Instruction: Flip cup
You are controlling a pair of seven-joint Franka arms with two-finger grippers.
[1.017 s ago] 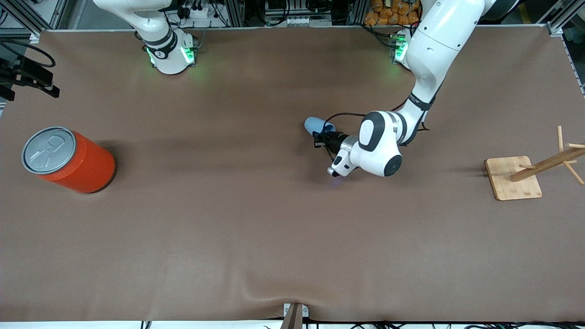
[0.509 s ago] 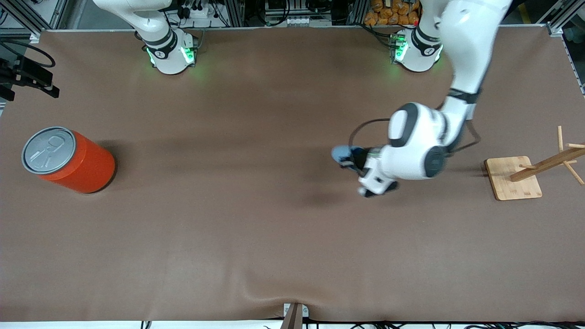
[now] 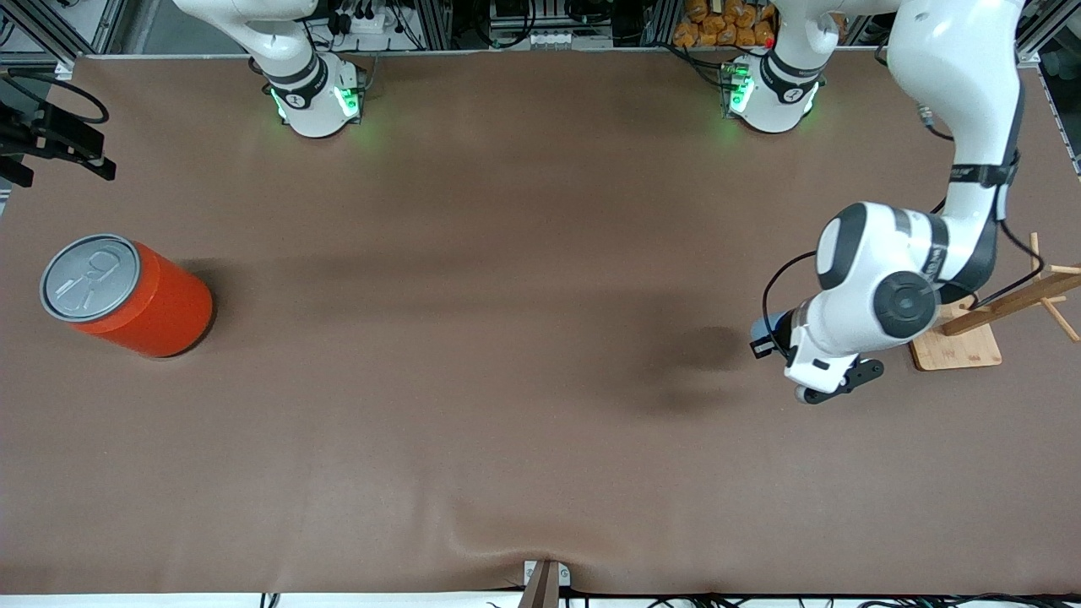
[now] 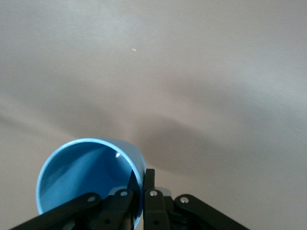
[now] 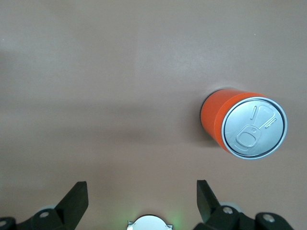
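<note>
Moved since a second ago: left arm, swung from mid-table toward its own end of the table, carrying the cup with it off the surface. Table [image 3: 473, 439]: brown mat, wrinkled at the edge nearest the front camera. Left arm: white, reaching down from its base, wrist bent over the mat just beside the wooden rack. Right arm: waiting, drawn up over its base. Can [image 3: 127, 295]: large, orange-red, grey pull-tab lid, upright at the right arm's end of the table, well apart from everything else; also seen from above in the right wrist view [image 5: 244, 125]. Wooden rack [image 3: 954, 328]: square bamboo base with a leaning post and pegs, at the left arm's end of the table, partly covered by the left arm's wrist. Left gripper [image 4: 142, 184]: in the air over bare mat beside the rack, fingers clamped together on the cup's wall, one inside the rim and one outside. Right gripper [image 5: 139, 201]: high over the table near the right arm's base, fingers spread wide apart, nothing between them. Cup [image 4: 88, 175]: small, light blue, darker blue inside, pinched at the rim in the left gripper, clear of the mat; in the front view only a sliver of blue shows [image 3: 766, 325] at the wrist's edge.
</note>
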